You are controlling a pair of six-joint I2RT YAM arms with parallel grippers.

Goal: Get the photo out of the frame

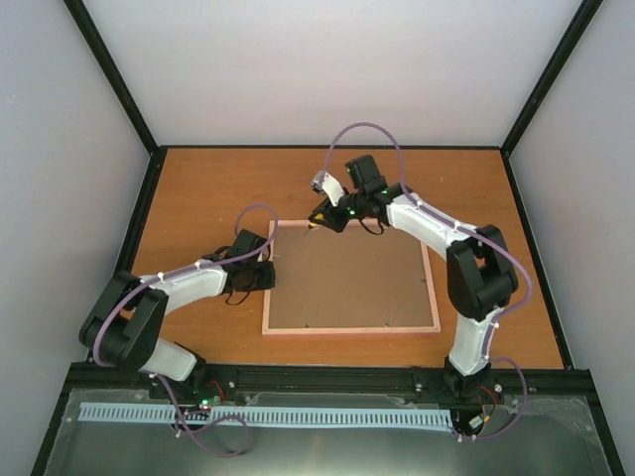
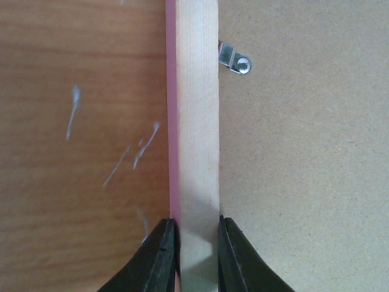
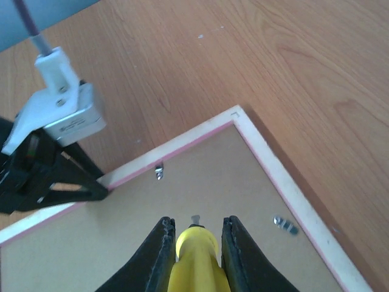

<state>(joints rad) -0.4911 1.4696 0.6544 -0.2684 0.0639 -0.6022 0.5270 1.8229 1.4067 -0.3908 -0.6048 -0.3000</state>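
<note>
Left fingers (image 2: 159,258) clamp pink-edged pale-wood rectangular frame (image 2: 197,121) | right fingers (image 3: 159,258) grip yellow tool (image 3: 194,258) above brown backing board (image 1: 347,283) | board in place, photo not out

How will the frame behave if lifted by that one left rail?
Probably stiff: the frame has wooden rails. Held at one edge by the left fingers, it would likely tilt, far side dragging. Lying flat, it should slide, not tip.

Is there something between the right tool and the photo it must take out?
Yes. The frame lies back up; its brown backing board, held by small metal tabs, covers the opening. No photo is visible.
</note>
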